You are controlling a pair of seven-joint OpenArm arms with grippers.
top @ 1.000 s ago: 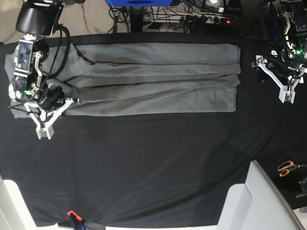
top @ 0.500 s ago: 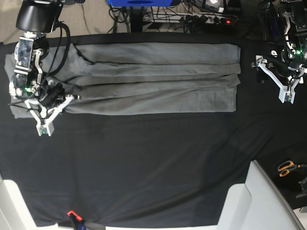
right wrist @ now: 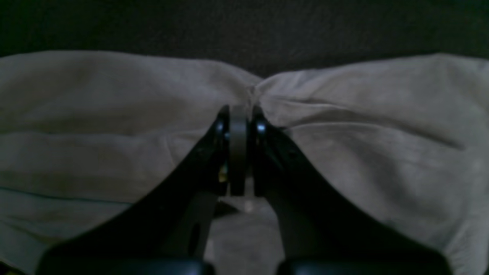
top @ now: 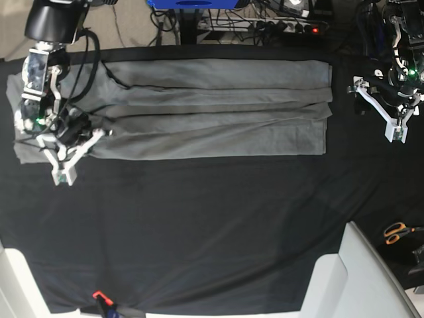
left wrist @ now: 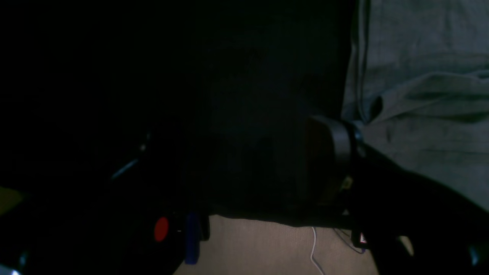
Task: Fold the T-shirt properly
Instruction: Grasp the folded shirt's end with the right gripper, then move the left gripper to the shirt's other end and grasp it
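Right wrist view shows you the right gripper (right wrist: 238, 114) with its jaws pressed together, pinching a puckered bit of the T-shirt (right wrist: 344, 126) at its edge. From the base view, that gripper (top: 63, 173) sits at the shirt's end near the sleeve, low over the black cloth sheet (top: 199, 225). The T-shirt (top: 212, 109) lies folded into a long band across the far part of the sheet. Your left gripper (top: 397, 129) stands spread, holding nothing, just beyond the band's other end. Orange-handled scissors (top: 397, 232) lie off to the side.
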